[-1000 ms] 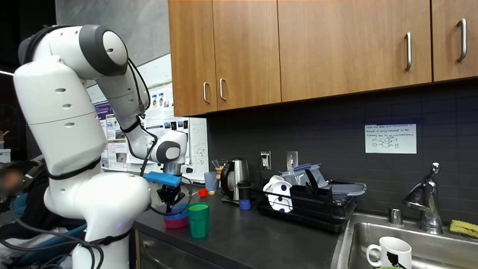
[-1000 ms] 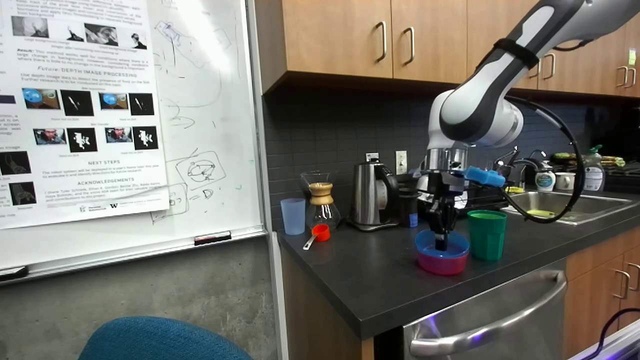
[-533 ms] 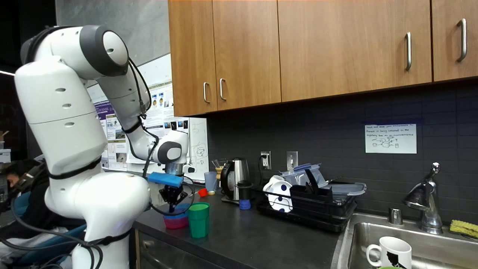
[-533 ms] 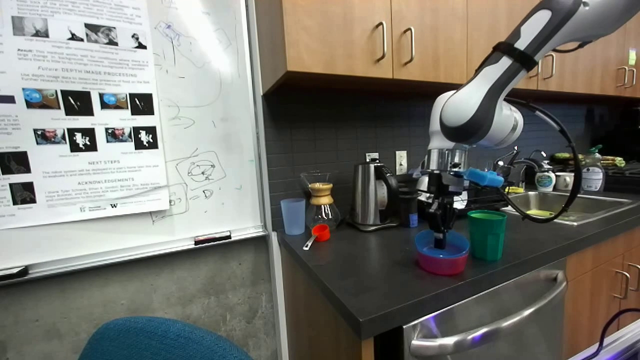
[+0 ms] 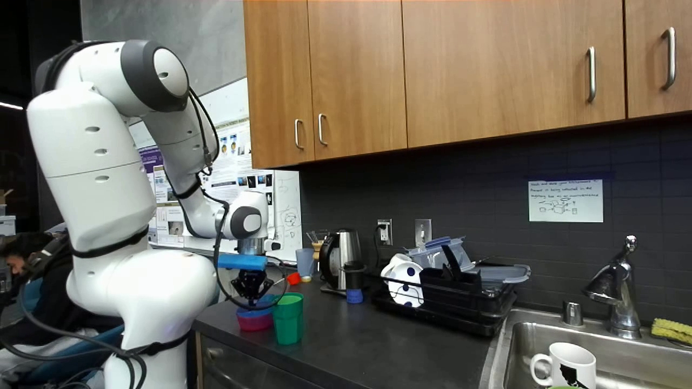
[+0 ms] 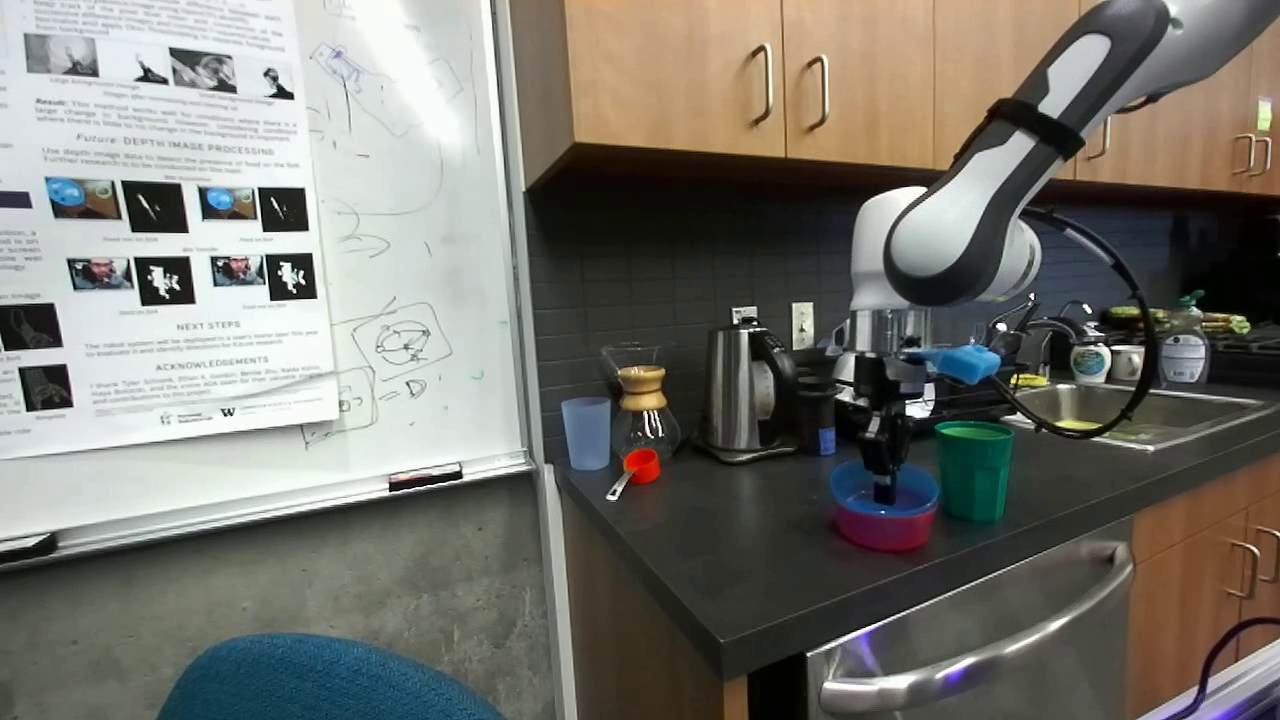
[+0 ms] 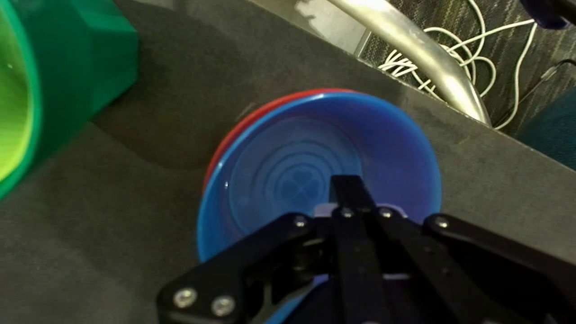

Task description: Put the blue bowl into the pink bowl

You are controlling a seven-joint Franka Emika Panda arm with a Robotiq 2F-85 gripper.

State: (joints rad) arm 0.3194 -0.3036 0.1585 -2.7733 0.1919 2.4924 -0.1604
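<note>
Wrist view: blue bowl (image 7: 297,164), inside pink bowl (image 7: 243,127), beneath closed jaws.

This is a kitchen — sink (image 5: 540,319), kettle (image 6: 735,388), dish rack (image 5: 443,313), cabinets (image 5: 459,70)

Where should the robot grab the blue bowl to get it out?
Probably the rim of the blue bowl, from above: it sits open side up in the pink bowl, so the gripper, once opened, could straddle its wall. I'd avoid the wrist view's upper left, where the pink rim peeks out and might get pinched.
</note>
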